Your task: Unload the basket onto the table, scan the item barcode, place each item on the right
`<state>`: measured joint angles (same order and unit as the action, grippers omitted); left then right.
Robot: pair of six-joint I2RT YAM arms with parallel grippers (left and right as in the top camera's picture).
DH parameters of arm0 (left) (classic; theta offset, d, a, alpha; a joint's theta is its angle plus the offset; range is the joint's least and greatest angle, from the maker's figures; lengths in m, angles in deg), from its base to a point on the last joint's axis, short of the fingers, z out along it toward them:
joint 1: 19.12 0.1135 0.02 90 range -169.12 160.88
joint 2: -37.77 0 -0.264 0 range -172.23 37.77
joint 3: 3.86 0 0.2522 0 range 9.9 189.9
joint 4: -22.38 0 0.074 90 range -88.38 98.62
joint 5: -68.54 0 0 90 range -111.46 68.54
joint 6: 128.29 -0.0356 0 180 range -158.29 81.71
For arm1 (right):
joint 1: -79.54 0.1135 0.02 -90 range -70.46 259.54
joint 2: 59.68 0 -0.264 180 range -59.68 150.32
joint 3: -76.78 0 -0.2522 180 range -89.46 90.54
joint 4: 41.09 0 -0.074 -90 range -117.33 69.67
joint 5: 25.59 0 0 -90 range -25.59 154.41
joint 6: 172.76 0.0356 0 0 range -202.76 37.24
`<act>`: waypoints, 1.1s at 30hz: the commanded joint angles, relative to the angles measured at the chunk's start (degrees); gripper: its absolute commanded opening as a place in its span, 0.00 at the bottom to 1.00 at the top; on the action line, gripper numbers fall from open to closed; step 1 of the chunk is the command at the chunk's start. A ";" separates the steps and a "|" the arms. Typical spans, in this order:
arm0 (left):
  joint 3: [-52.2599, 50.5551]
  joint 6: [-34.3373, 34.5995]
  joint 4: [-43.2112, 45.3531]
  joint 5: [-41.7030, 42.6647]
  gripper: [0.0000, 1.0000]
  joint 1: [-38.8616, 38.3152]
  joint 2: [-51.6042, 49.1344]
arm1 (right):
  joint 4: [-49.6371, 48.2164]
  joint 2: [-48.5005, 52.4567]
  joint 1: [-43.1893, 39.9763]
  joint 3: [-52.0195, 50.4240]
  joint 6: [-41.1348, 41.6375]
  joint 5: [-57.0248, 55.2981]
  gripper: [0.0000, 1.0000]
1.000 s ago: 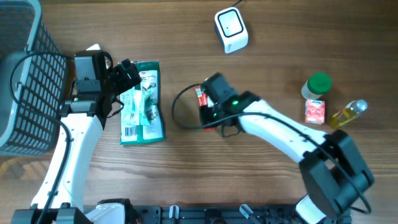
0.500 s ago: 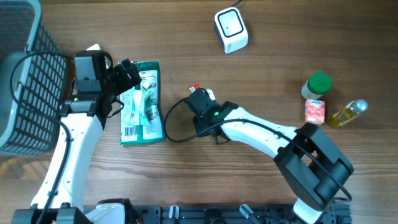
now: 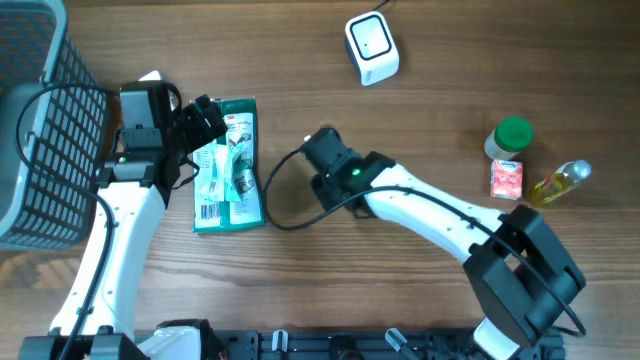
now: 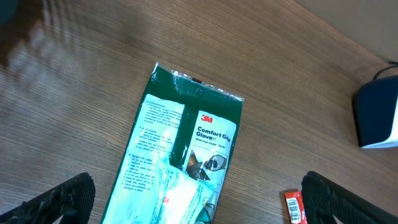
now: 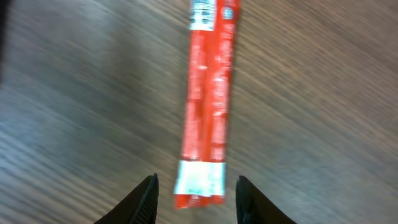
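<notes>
Your right gripper point(image 5: 196, 186) hangs with jaws part-open astride the near end of the long red foil stick packet point(image 5: 205, 106). The packet lies flat on the wooden tabletop point(image 5: 323, 124) and, as far as the blurred wrist view shows, is not yet pinched, so close squarely across its narrow width and leave its print clear for the white box scanner point(image 3: 372, 47). Your left gripper point(image 4: 199, 199) waits, jaws wide open, above the green glove packet point(image 4: 186, 155); a second ago the right jaws stood narrower, and the packet showed beside that gripper from overhead.
</notes>
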<state>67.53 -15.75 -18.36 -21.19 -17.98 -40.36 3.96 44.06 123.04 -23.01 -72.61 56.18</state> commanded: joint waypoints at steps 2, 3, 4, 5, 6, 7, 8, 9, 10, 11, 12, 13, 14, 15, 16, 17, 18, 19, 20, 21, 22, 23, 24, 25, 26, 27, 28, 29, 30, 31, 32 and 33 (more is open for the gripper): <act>0.13 -1.14 0.13 -0.15 1.00 0.24 -0.31 | -0.55 0.92 -4.26 -0.98 -2.69 5.66 0.39; 0.13 -1.16 0.13 -0.15 1.00 0.24 -0.31 | -1.05 1.40 -4.85 -0.98 -2.67 8.98 0.37; 0.13 -1.16 0.13 -0.15 1.00 0.24 -0.31 | -1.25 1.75 -5.14 -0.98 -2.67 10.82 0.36; 0.13 -1.16 0.13 -0.15 1.00 0.24 -0.31 | -1.31 2.47 -5.25 -0.98 -2.64 11.72 0.35; 0.13 -1.16 0.13 -0.15 1.00 0.24 -0.31 | -1.33 2.95 -5.22 -1.01 -2.64 11.72 0.35; 0.13 -1.16 0.13 -0.15 1.00 0.24 -0.31 | -1.53 3.37 -5.22 -1.20 -2.64 11.74 0.35; 0.13 -1.16 0.13 -0.15 1.00 0.24 -0.31 | -1.64 3.63 -5.22 -1.31 -2.60 11.76 0.35; 0.13 -1.14 0.13 -0.15 1.00 0.24 -0.31 | -1.46 3.82 -5.22 -1.33 -2.56 11.76 0.35; 0.13 -1.16 0.13 -0.15 1.00 0.24 -0.31 | -1.46 4.20 -5.22 -1.33 -2.58 11.72 0.35; 0.13 -1.16 0.13 -0.15 1.00 0.24 -0.31 | -1.64 4.57 -5.22 -1.33 -2.58 11.72 0.34; 0.13 -1.16 0.13 -0.17 1.00 0.24 -0.31 | -1.88 4.92 -5.22 -1.33 -2.67 11.67 0.34; 0.13 -1.16 0.13 -0.15 1.00 0.24 -0.31 | -2.14 5.49 -5.22 -1.33 -2.64 11.02 0.34; 0.13 -1.14 0.13 -0.15 1.00 0.24 -0.31 | -2.29 6.01 -5.25 -1.33 -2.62 10.58 0.34; 0.13 -1.16 0.13 -0.15 1.00 0.24 -0.31 | -2.38 6.47 -5.25 -1.33 -2.67 10.62 0.33; 0.13 -1.16 0.13 -0.15 1.00 0.24 -0.31 | -2.36 7.10 -5.25 -1.33 -2.64 10.64 0.31; 0.13 -1.16 0.13 -0.15 1.00 0.24 -0.31 | -2.27 7.37 -5.25 -1.33 -2.64 10.64 0.30; 0.13 -1.16 0.13 -0.15 1.00 0.24 -0.31 | -2.27 7.72 -5.25 -1.33 -2.67 10.64 0.30; 0.13 -1.16 0.13 -0.15 1.00 0.24 -0.31 | -2.29 7.80 -5.25 -1.33 -2.67 10.62 0.30; 0.13 -1.16 0.13 -0.15 1.00 0.24 -0.31 | -2.29 7.80 -5.25 -1.33 -2.64 10.62 0.30; 0.13 -1.16 0.13 -0.15 1.00 0.24 -0.31 | -2.32 7.80 -5.25 -1.33 -2.64 10.62 0.26; 0.13 -1.16 0.13 -0.15 1.00 0.24 -0.31 | -2.32 7.80 -5.25 -1.33 -2.69 10.64 0.22; 0.13 -1.16 0.13 -0.15 1.00 0.24 -0.31 | -2.32 7.80 -5.25 -1.33 -2.67 10.64 0.18; 0.13 -1.14 0.13 -0.15 1.00 0.24 -0.31 | -2.32 7.80 -5.25 -1.33 -2.62 10.67 0.12; 0.13 -1.16 0.13 -0.15 1.00 0.24 -0.31 | -2.29 7.80 -5.25 -1.33 -2.60 10.69 0.09; 0.13 -1.16 0.13 -0.15 1.00 0.24 -0.31 | -2.29 7.80 -5.25 -1.33 -2.51 10.93 0.08; 0.13 -1.16 0.13 -0.15 1.00 0.24 -0.31 | -2.27 7.80 -5.25 -1.33 -2.47 11.17 0.07; 0.13 -1.16 0.13 -0.15 1.00 0.24 -0.31 | -2.08 7.80 -5.25 -1.33 -2.45 11.30 0.08; 0.13 -1.16 0.13 -0.15 1.00 0.24 -0.31 | -1.81 7.80 -5.25 -1.33 -2.45 11.30 0.08; 0.13 -1.16 0.13 -0.15 1.00 0.24 -0.31 | -1.66 7.80 -5.25 -1.33 -2.49 11.30 0.04; 0.13 -1.16 0.13 -0.15 1.00 0.24 -0.31 | -1.53 7.80 -5.25 -1.18 -2.58 11.28 0.04; 0.13 -1.16 0.13 -0.15 1.00 0.24 -0.31 | -0.66 7.72 -5.25 -0.59 -2.73 11.21 0.04; 0.13 -1.16 0.13 -0.15 1.00 0.24 -0.31 | 0.33 7.61 -5.25 0.20 -3.06 11.17 0.04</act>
<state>67.53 -15.75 -18.36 -21.19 -17.98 -40.36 2.21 50.27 117.69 -23.64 -75.14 67.00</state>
